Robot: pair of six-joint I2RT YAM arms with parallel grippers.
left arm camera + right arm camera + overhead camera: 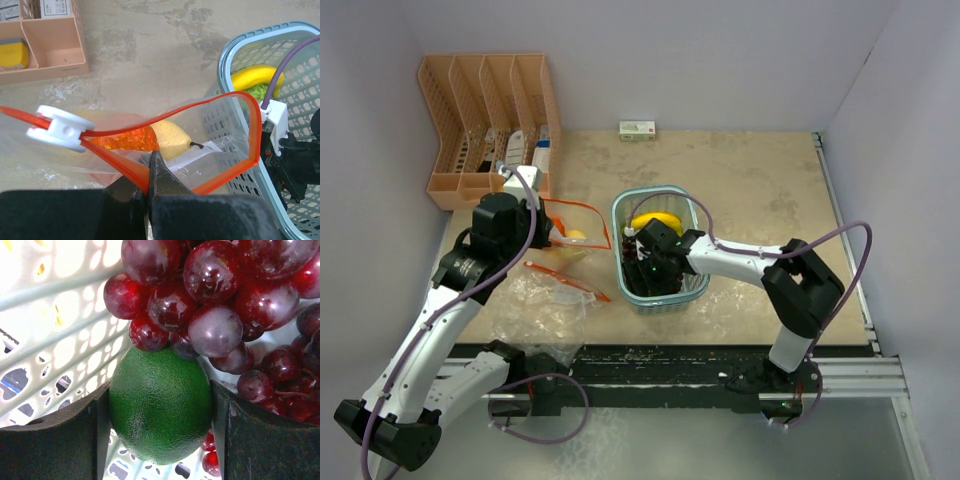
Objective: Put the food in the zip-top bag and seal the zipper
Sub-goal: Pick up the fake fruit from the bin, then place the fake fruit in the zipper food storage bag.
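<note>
**Bag held open at left, green fruit gripped in basket**

The left gripper (150,167) is closed tight on the zipper (165,116), pinching the orange-red strip and holding the mouth of the zip-top bag (552,300) open on the table (760,190), left of the light blue basket (656,190). A white slider (60,128) sits on the strip's left end. Through the plastic, an orange piece (125,141) and a yellow fruit (171,140) lie inside, both partly hidden by the strip. The bag's near part is crumpled and hard to trace.

The right gripper (160,407) reaches into the basket, its fingers (60,440) pressed against both sides of a green round fruit (160,390). The grape bunch (215,305) touches the fruit's top and is cut off at the frame edges. From above, the wrist hides this fruit.
</note>
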